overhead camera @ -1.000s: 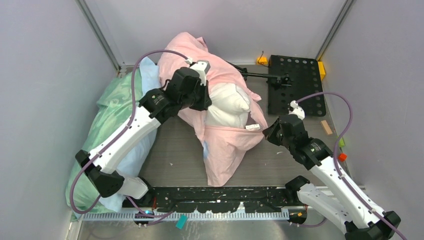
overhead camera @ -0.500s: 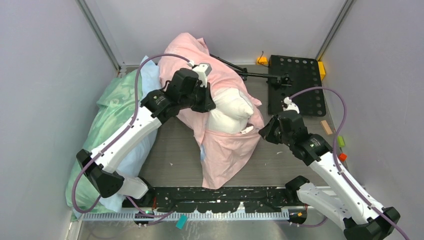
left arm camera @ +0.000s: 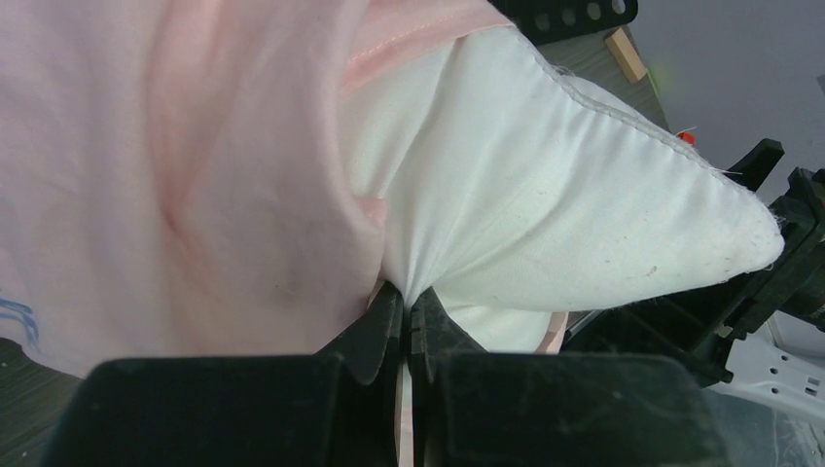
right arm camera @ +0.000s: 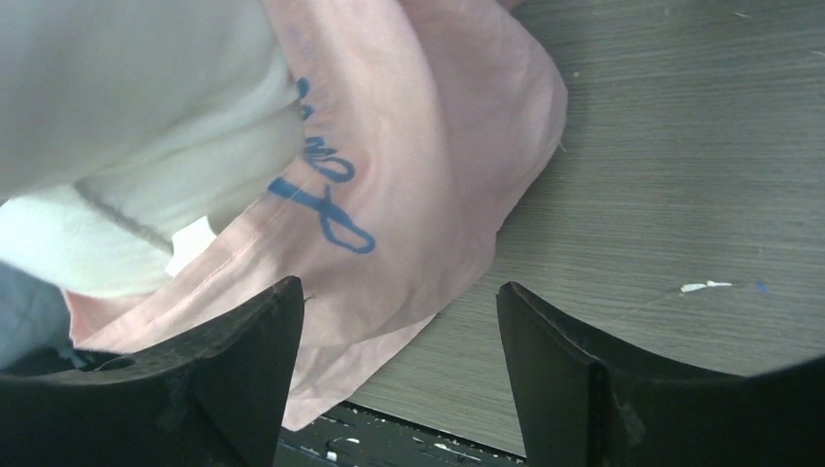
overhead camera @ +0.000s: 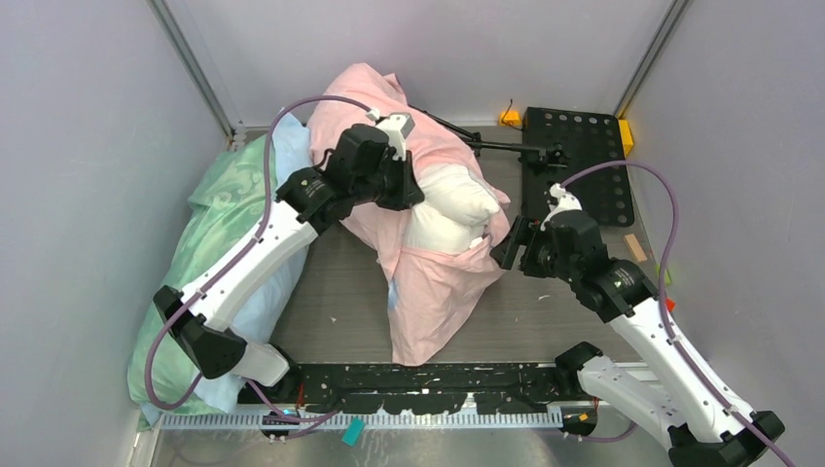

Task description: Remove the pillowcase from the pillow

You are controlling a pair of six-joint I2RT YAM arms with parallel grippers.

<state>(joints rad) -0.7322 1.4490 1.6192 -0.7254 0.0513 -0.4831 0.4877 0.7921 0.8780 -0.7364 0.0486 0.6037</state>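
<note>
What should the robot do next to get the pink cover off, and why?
Probably move the open right gripper forward and close it on the pillowcase hem. The left gripper pinches the white pillow, and the pink hem lies just ahead.

**Grey wood-grain table (overhead camera: 336, 292) and its load.**
Centre: pink pillowcase (overhead camera: 438, 297) with the white pillow (overhead camera: 449, 206) partly inside. Left: green bedding (overhead camera: 214, 229) and light blue bedding (overhead camera: 289, 146). Far right: black perforated plate (overhead camera: 584, 146), small wooden block (overhead camera: 634, 247).
</note>
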